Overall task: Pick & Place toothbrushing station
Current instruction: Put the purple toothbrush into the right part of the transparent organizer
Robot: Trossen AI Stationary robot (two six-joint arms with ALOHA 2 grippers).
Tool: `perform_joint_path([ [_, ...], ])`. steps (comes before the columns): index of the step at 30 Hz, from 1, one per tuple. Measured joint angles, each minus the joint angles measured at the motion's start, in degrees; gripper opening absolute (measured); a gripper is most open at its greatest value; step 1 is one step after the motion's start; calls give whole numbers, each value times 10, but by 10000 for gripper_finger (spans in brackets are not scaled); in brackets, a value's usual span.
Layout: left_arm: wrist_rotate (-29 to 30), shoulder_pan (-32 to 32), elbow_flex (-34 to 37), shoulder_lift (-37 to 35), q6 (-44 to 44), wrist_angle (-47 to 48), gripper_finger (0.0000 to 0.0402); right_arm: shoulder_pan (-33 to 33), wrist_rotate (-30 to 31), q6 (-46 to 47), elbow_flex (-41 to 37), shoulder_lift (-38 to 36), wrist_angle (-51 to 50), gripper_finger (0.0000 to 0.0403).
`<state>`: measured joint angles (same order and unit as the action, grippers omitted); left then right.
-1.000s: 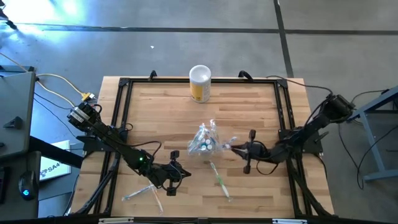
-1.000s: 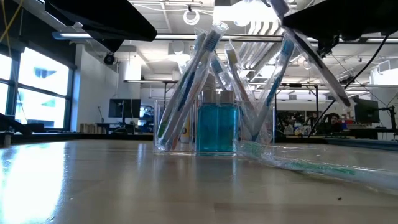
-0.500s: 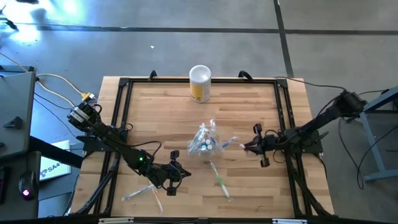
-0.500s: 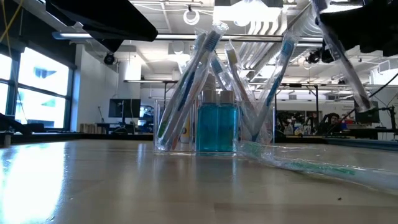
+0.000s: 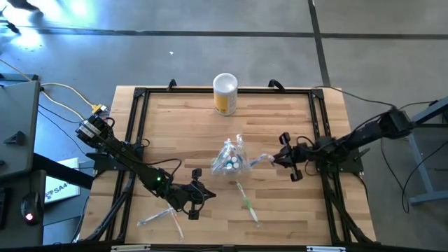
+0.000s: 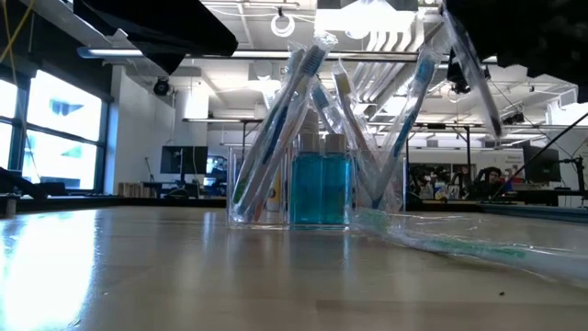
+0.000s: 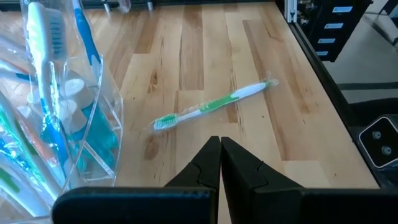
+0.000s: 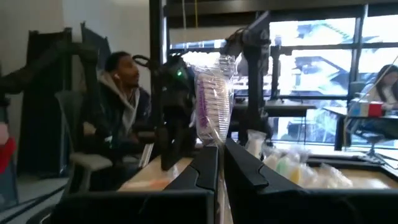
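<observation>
Two tools are apart: the right tool [image 5: 274, 159] pinches a wrapped toothbrush [image 5: 260, 160] just beside the clear holder [image 5: 229, 159] at mid-surface. The left tool [image 5: 201, 195] hovers empty near a green toothbrush [image 7: 214, 105] lying flat.

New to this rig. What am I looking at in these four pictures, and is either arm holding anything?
Two dark robot arms work at a wooden table. One camera looks straight down, one sits at tabletop height, and one rides on each wrist.

On the table: a small clear plastic holder packed with wrapped toothbrushes and teal tubes, a yellow canister with a white top at the far edge, a loose green-and-white wrapped toothbrush, and two more wrapped brushes near the front left.

The right gripper, beside the holder, is shut on a toothbrush in a clear wrapper. The left gripper waits near the front of the table, shut and holding nothing.
</observation>
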<state>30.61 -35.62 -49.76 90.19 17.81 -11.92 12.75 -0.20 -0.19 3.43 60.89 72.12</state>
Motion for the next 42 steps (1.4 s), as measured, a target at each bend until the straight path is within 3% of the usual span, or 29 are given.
perform_joint_path([
  [14,0,0,0,0,-1,2,8,-69,-3,5,49,141,92,5],
  [20,-1,0,0,0,-2,1,8,-90,-61,16,109,196,94,5],
  [26,-1,0,0,0,-2,1,8,-92,-77,17,151,248,91,5],
  [33,-1,0,0,0,-2,6,8,-92,-79,16,185,292,96,5],
  [42,-2,0,0,0,0,10,8,-103,-128,34,202,305,91,5],
])
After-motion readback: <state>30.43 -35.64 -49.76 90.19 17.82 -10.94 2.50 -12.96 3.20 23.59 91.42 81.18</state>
